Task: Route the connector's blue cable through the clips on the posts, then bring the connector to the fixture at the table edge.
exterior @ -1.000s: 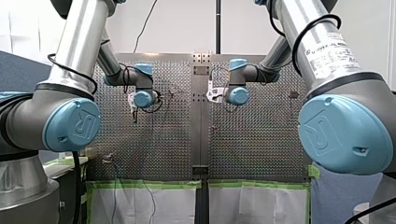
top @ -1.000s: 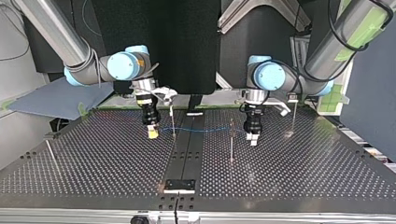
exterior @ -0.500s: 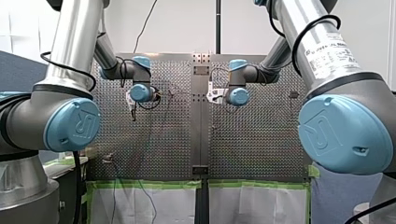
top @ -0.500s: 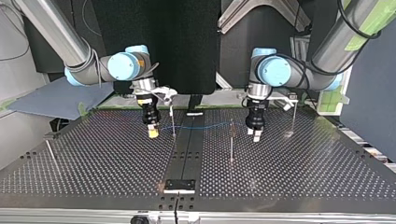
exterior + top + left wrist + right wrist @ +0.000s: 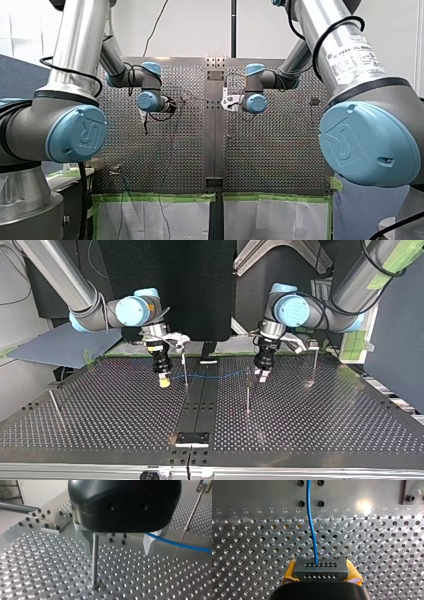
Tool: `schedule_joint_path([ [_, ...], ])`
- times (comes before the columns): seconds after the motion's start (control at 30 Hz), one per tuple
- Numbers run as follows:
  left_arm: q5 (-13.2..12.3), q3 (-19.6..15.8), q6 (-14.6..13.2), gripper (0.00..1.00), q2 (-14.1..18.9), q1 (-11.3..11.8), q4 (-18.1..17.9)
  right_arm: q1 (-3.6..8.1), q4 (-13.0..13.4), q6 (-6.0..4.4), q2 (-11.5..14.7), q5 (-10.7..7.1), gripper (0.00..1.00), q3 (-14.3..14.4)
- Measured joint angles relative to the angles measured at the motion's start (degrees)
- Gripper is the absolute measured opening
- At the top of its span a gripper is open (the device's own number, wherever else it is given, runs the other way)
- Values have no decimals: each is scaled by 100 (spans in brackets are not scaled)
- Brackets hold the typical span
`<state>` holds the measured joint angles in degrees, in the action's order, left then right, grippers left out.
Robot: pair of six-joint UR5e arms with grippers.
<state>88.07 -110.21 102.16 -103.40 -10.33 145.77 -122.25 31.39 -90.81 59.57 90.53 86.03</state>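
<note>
My right gripper (image 5: 321,573) is clamped on the grey connector (image 5: 321,567), well apart from a thin post (image 5: 95,560). My left gripper (image 5: 119,542) hangs wide open and empty beside that post, the blue cable (image 5: 175,543) running close by.

My right arm: wrist pointing straight down, right gripper (image 5: 163,382) low over the table, yellow pads (image 5: 290,571) clamped on the connector (image 5: 320,569). My left arm: wrist tilted, left gripper (image 5: 261,376) fingers spread wide apart.
</note>
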Motion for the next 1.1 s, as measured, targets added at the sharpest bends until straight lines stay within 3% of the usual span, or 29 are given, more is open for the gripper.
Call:
schedule_joint_path([
  [0.43, -118, -331, 469, 100, 381, 36, -392, 1, -26, 2, 2, -3, 0, 1],
  [1.1, -137, -673, 523, 100, 512, -46, -356, 2, -91, 3, -1, 0, 0, 2],
])
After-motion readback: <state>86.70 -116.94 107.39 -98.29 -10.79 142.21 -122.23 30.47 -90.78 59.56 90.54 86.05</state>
